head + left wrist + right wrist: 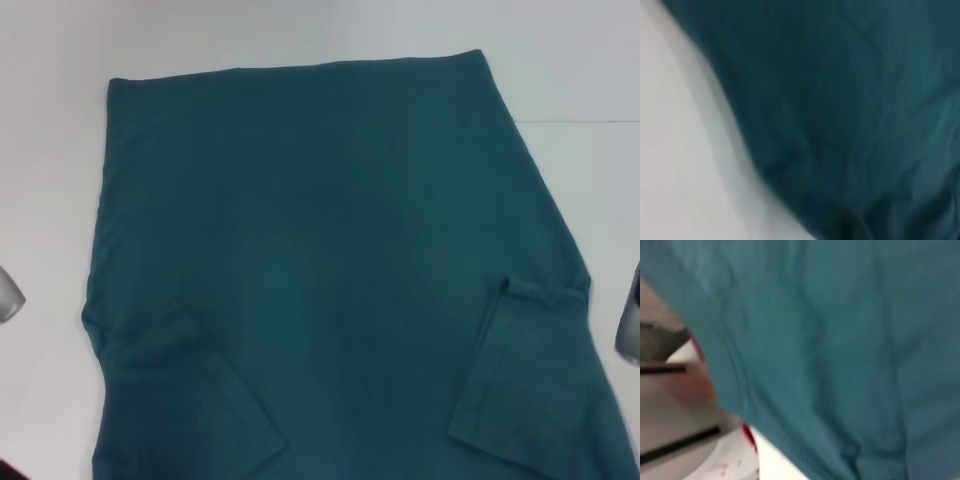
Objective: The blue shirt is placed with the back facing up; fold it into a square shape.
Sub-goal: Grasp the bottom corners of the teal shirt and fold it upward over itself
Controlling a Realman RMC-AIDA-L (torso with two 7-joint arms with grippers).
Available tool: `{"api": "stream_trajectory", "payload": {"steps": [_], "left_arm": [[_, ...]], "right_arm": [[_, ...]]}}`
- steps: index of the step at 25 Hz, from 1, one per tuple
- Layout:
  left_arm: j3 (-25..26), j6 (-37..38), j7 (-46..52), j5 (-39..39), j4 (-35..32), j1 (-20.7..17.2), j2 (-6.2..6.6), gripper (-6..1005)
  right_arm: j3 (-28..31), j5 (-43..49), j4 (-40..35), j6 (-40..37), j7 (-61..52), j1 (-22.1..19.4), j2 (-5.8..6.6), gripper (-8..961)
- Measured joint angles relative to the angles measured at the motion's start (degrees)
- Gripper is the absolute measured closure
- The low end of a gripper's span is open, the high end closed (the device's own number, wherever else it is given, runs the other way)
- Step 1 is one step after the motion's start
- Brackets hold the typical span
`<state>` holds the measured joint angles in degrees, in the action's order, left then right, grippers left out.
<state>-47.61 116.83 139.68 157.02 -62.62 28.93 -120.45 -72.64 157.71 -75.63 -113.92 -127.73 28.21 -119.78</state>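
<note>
Blue shirt (340, 270) is spread flat on white tabletop (50, 200) — both sleeves folded inward. Left hand (8, 295) and right hand (630, 320) are seen at its edges — grip state cannot be told.

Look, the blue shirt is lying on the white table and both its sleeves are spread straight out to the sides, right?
Not quite. The blue shirt does lie on the white table, but its sleeves are not spread out. The head view shows both folded inward onto the body: the left sleeve and the right sleeve.
</note>
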Motion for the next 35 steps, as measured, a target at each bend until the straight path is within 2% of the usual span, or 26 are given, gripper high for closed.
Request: {"api": "stream_trajectory", "payload": {"steps": [3, 6, 14, 18, 22, 28, 35], "left_arm": [[2.8, -0.2, -1.1, -1.0, -1.4, 0.9, 0.13, 974], [5.5, -0.2, -1.5, -2.7, -2.6, 2.2, 0.8, 974], [11.6, -4.7, -2.9, -6.1, -4.4, 6.7, 3.74, 973], [12.1, -9.8, -3.7, -7.4, -4.7, 8.8, 4.8, 973], [11.7, -13.8, -4.4, -7.6, -4.6, 10.4, 4.86, 972], [10.4, -20.5, -6.1, -7.8, -4.4, 13.1, 4.04, 972], [8.5, -31.8, -8.6, -8.6, -4.4, 13.4, 2.76, 971]], "right_arm": [[3.8, -0.9, -2.3, 0.0, 1.5, 0.6, 0.13, 892], [8.1, -1.6, -3.0, 0.0, 2.7, 2.4, 0.36, 892], [21.0, -2.2, -4.7, 0.2, 4.1, 8.7, 1.01, 891], [26.7, -2.2, -5.1, 1.5, 3.1, 11.6, 1.05, 892], [29.0, -2.0, -5.4, 6.7, -0.9, 13.2, 1.04, 892], [28.4, -1.9, -5.0, 15.0, -4.8, 13.8, 0.79, 891], [27.0, -2.4, -0.6, 26.5, -5.8, 14.1, 0.27, 891]]}}
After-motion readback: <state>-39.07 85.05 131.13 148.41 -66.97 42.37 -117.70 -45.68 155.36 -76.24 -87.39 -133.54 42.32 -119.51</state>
